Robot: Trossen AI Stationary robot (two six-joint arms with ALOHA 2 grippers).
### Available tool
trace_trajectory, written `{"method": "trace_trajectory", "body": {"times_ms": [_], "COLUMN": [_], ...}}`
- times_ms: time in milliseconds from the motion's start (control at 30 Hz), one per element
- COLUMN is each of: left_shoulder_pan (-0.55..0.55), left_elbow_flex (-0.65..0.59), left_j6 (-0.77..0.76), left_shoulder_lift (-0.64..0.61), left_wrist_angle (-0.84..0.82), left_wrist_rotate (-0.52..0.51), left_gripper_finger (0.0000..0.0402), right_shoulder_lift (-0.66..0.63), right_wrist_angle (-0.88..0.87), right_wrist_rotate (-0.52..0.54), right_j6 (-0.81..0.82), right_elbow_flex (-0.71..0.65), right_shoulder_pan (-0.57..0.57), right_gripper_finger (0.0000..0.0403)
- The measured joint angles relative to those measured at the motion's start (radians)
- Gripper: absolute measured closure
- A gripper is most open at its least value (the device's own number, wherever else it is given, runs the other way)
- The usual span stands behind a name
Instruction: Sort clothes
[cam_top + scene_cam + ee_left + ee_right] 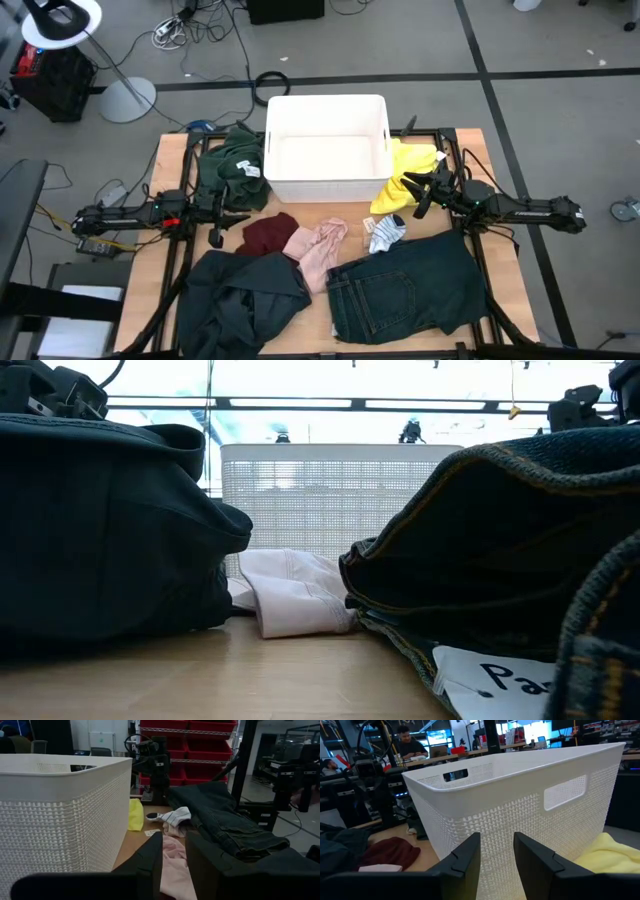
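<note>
Soft fabric clothes spread over the wooden table (345, 215), mostly toward the six o'clock half in the high view. Dark blue denim jeans (405, 288) lying flat at about five o'clock. Crumpled dark grey-green jacket (243, 300) at seven o'clock, just touching a pale pink garment (318, 249) near the centre. Small maroon piece (268, 235) pressed against the pink one on its nine o'clock side. Small pale striped socks (384, 233) just beyond the jeans, toward twelve. Bright yellow garment (408, 172) bunched against the three o'clock wall of the white rectangular perforated plastic tub (327, 146); folded green top (232, 168) against the tub's nine o'clock wall. Nothing visible inside the tub, which sits at twelve o'clock on the table.

Left gripper (216, 213) raised at nine o'clock, between green top and maroon piece, dark fingers (150, 865) parted by a narrow gap, gripping nothing; pink cloth visible through the gap in the left wrist view. Right gripper (420, 190) at three o'clock, beside the yellow garment, fingers (470, 857) likewise narrowly apart and empty, facing the tub wall.

In the right wrist view, a seated person (410, 745) at a desk in the room beyond.
</note>
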Motion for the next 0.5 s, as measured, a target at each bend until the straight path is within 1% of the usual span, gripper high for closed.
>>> {"method": "trace_trajectory", "body": {"times_ms": [500], "left_shoulder_pan": [0.000], "left_elbow_flex": [0.000], "left_j6": [0.000], "left_shoulder_lift": [0.000], "left_wrist_angle": [0.000], "left_wrist_rotate": [0.000], "left_gripper_finger": [0.0312], "right_shoulder_lift": [0.000], "right_wrist_angle": [0.009], "right_wrist_rotate": [0.000], "right_j6": [-0.002], "right_elbow_flex": [0.000], "right_shoulder_pan": [-0.004], "right_gripper_finger": [0.0282]}}
